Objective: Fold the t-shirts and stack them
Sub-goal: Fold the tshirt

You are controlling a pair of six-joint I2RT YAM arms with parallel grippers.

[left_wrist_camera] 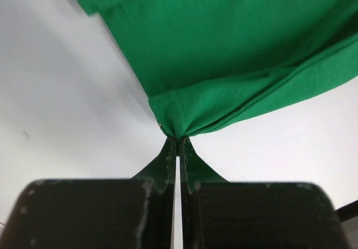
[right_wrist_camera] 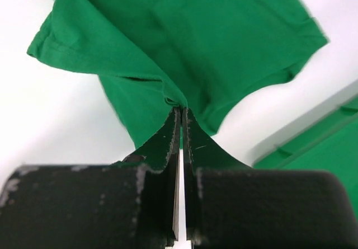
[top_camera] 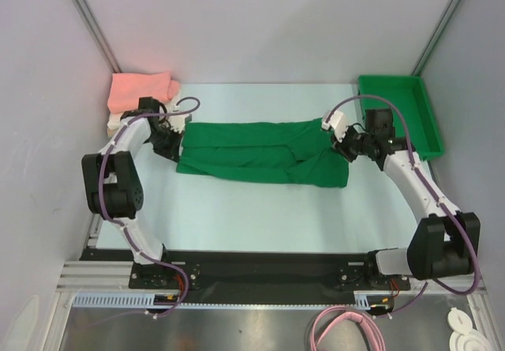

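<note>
The dark green t-shirt (top_camera: 260, 152) lies stretched across the middle of the table, folded lengthwise. My left gripper (top_camera: 175, 140) is shut on its left end; in the left wrist view the gripper (left_wrist_camera: 179, 140) pinches a bunched edge of the green cloth (left_wrist_camera: 235, 53). My right gripper (top_camera: 341, 144) is shut on its right end; in the right wrist view the gripper (right_wrist_camera: 182, 110) pinches a fold of the green cloth (right_wrist_camera: 184, 42). A folded salmon pink shirt (top_camera: 140, 89) lies on a white one (top_camera: 115, 119) at the far left corner.
A rigid green plastic bin (top_camera: 398, 110) stands at the far right; its rim shows in the right wrist view (right_wrist_camera: 330, 142). White walls enclose the table on the left, back and right.
</note>
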